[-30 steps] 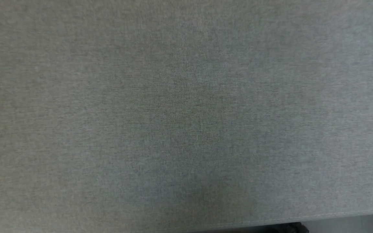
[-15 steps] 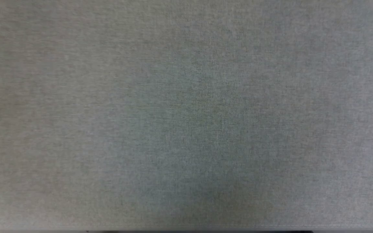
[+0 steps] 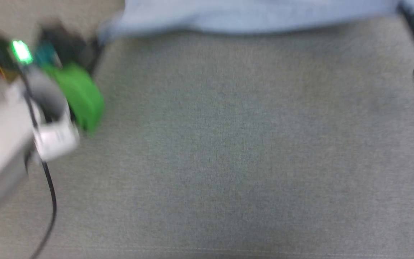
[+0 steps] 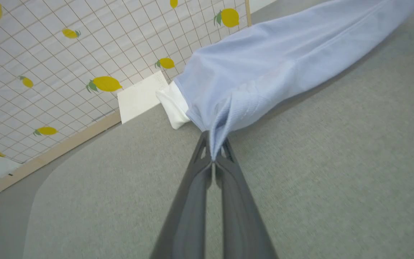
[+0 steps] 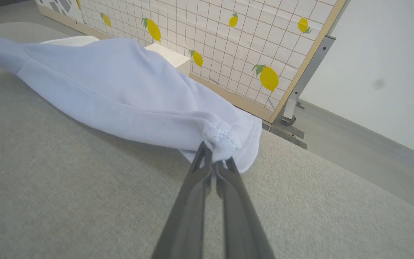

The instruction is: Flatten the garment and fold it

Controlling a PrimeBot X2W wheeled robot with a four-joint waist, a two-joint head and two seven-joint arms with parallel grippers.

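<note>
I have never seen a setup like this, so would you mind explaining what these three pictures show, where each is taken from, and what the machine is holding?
This is a wheeled robot with two arms, each ending in a two-fingered tool. The blurred picture comes from a camera on its head, looking down at a grey fabric-covered table. The other two come from cameras on the wrists, looking along each tool's dark fingers. The left tool is shut on one edge of a light blue shirt, and some white cloth shows beside it. The right tool is shut on another edge of the shirt, which hangs stretched between them just over the table. Behind stands a lemon-patterned screen.
</note>
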